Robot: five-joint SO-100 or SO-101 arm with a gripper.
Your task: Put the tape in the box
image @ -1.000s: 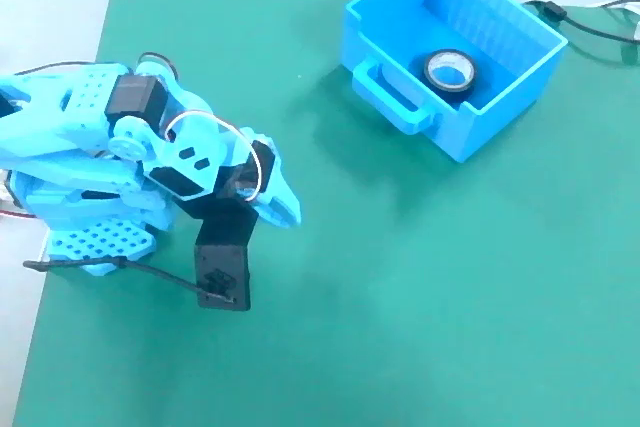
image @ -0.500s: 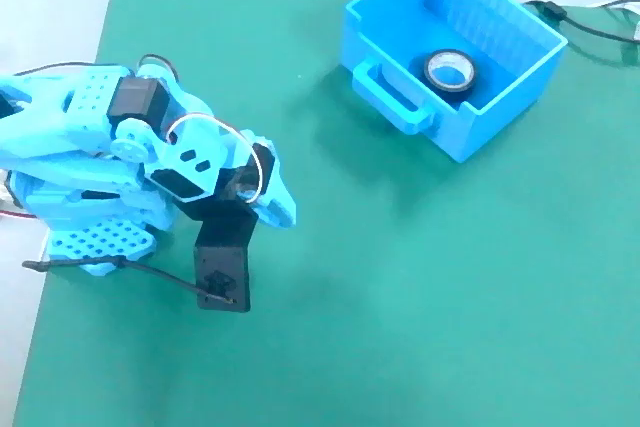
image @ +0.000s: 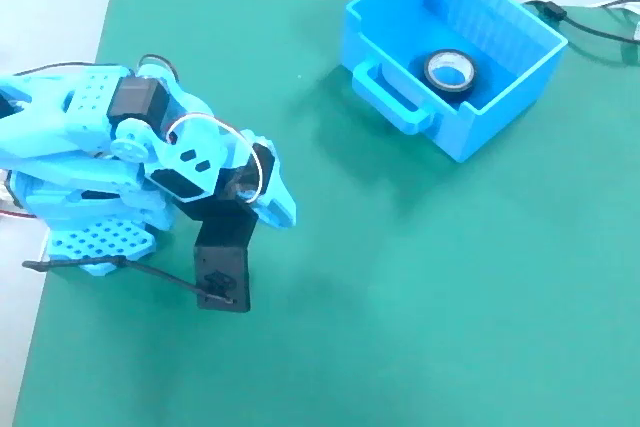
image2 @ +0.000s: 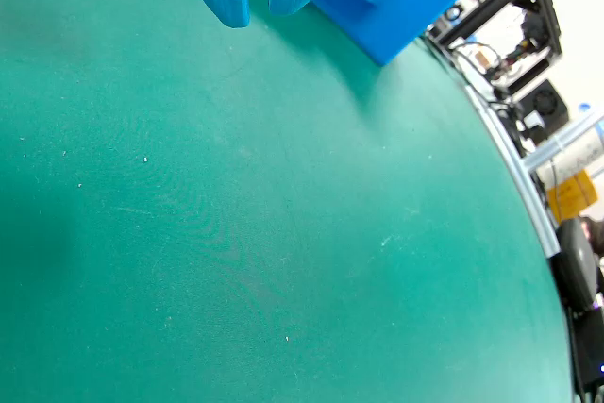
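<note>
We see the green mat (image: 420,297) covering the surface, bare apart from arm & bin. The light-blue arm (image: 110,167) sits folded low at the mat's left edge in the fixed view, well apart from the box, likely parked since nothing's left to carry. The box (image: 500,97) stands near the mat's top right, loop handle facing the arm. The tape (image: 451,71) lies flat on the box floor, core up, so we judge the job done. Pincer (image2: 257,2) in wrist view: tips nearly together w/ a slim gap, holding nothing.
</note>
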